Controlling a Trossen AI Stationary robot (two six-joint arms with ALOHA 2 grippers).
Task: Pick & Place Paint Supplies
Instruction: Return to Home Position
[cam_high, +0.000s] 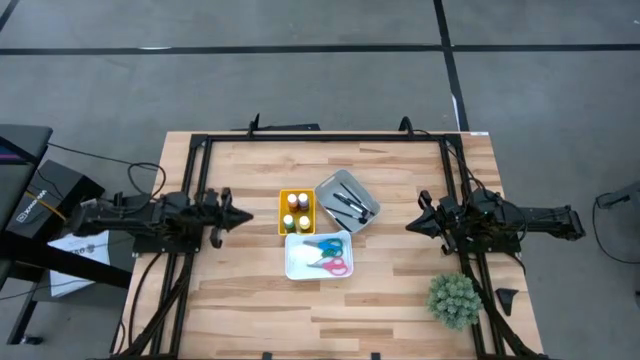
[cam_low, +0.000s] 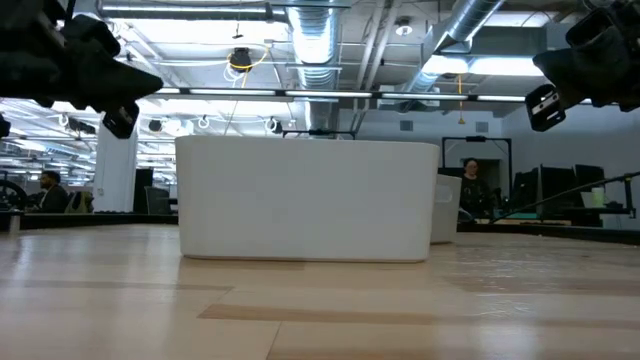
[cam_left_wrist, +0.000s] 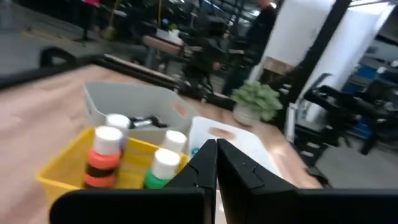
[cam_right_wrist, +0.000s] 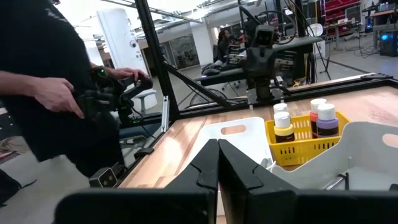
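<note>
Left gripper (cam_high: 247, 214) fingers pressed together, empty, hovers at 9 o'clock of the bins; right gripper (cam_high: 409, 227) also closed and empty at 3 o'clock. Paint bottles (cam_high: 304, 221) stand in yellow bin (cam_high: 283, 212) at table centre, paintbrushes (cam_high: 347, 205) lie in gray bin (cam_high: 326, 188) at its 2 o'clock, scissors (cam_high: 328, 248) in white bin (cam_high: 297, 263) at its 6 o'clock. Fuzzy plant (cam_high: 455, 298) at table's 5 o'clock

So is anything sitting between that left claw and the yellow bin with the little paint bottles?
Nothing visible. From above, only bare table lies between the left gripper, which is shut, and the yellow bin holding the paint bottles. The right gripper waits, shut, at the table's right.
</note>
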